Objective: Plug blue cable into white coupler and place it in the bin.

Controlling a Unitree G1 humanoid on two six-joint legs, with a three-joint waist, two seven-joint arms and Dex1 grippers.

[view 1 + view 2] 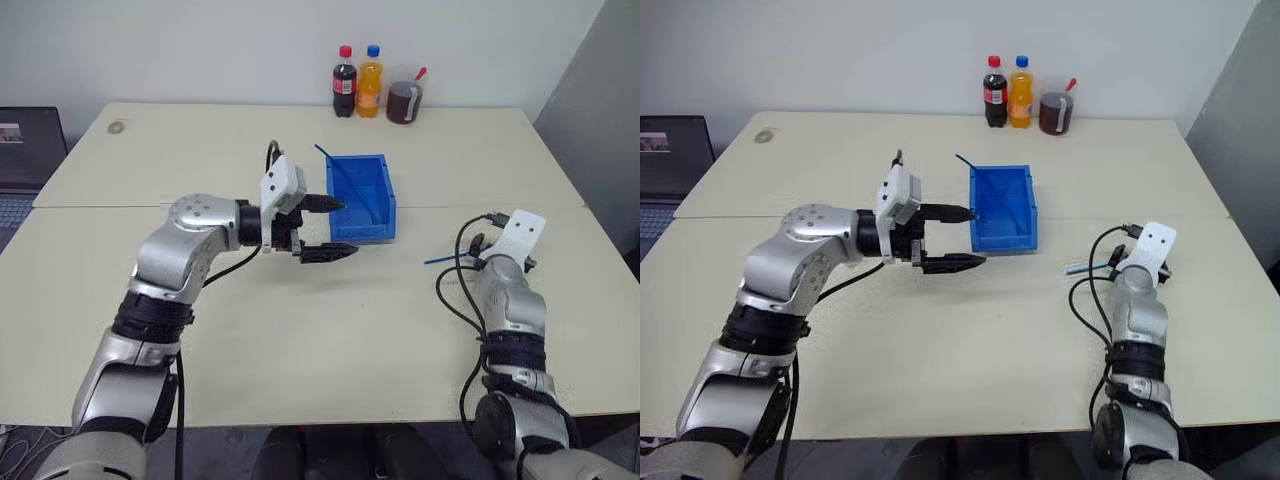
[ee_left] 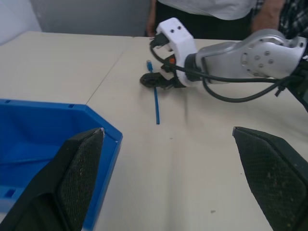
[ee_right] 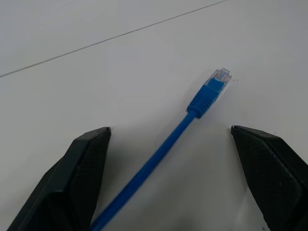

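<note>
The blue cable lies flat on the table with its pale plug pointing away from my right gripper. That gripper is open, one finger on each side of the cable and nothing held. The head view shows the cable's other end sticking out beside the right wrist. My left gripper hovers open and turned sideways just in front of the blue bin, its upper finger near the bin's left wall. The left wrist view looks past the bin's corner toward the cable. The white coupler is out of view.
A thin darker blue cable leans inside the bin and pokes over its back left corner. Two bottles and a dark jar stand at the table's far edge. A laptop sits at the left. A person stands to the right of the table.
</note>
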